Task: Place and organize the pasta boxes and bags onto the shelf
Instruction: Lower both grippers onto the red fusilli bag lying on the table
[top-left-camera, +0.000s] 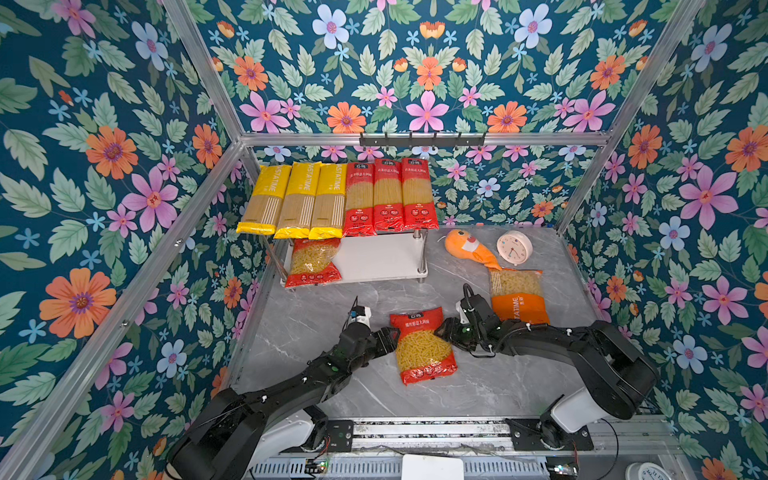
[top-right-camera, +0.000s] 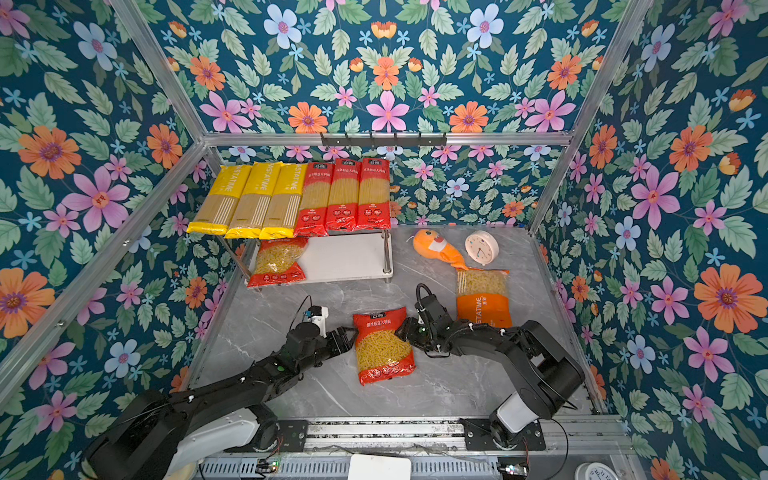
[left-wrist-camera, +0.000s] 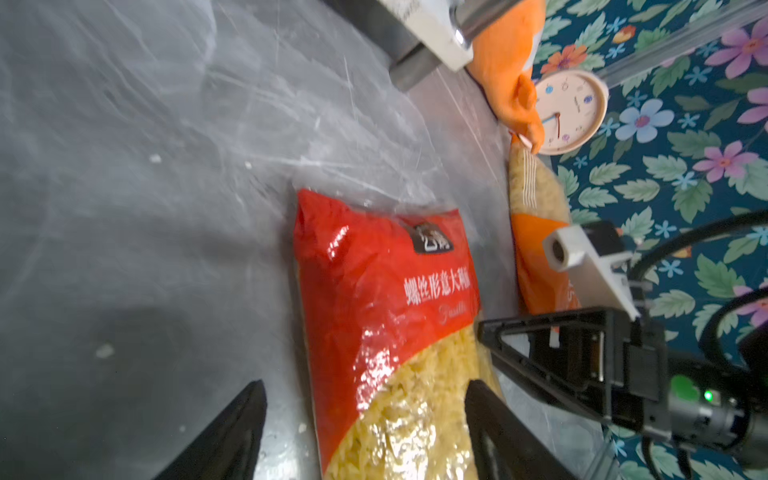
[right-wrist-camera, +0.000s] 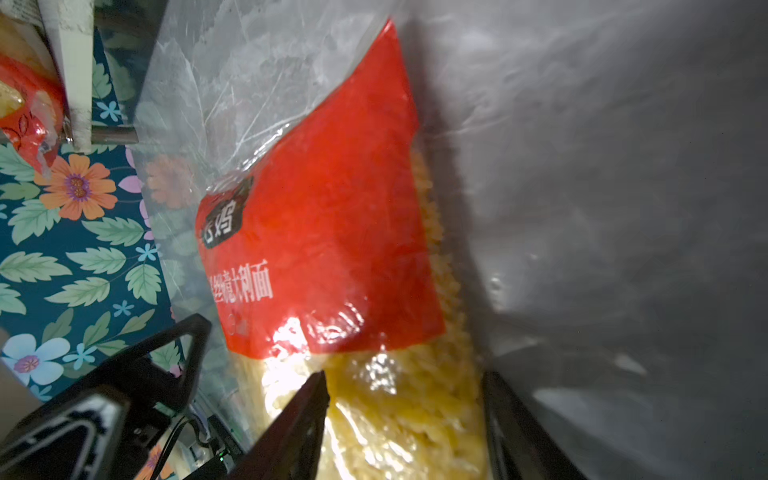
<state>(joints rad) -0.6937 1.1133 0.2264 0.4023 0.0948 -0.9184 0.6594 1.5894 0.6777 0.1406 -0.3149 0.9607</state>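
Observation:
A red short-pasta bag (top-left-camera: 422, 347) (top-right-camera: 384, 345) lies flat on the grey table between both arms. My left gripper (top-left-camera: 390, 336) (left-wrist-camera: 365, 386) is open and straddles the bag's left edge, with one finger standing off it. At the right edge, my right gripper (top-left-camera: 445, 330) (right-wrist-camera: 405, 378) is part open, with the bag's edge between its fingers. The shelf (top-left-camera: 382, 259) carries three yellow spaghetti packs (top-left-camera: 299, 199) and three red ones (top-left-camera: 388, 195) on top. A second red bag (top-left-camera: 313, 262) sits on its lower board. An orange PASTATIME bag (top-left-camera: 517, 301) lies behind the right arm.
An orange plush fish (top-left-camera: 469, 249) and a round clock (top-left-camera: 514, 247) sit at the back right, with the fish's tail touching the orange bag. A black hook rail (top-left-camera: 422, 139) hangs on the back frame. Flowered walls close in three sides.

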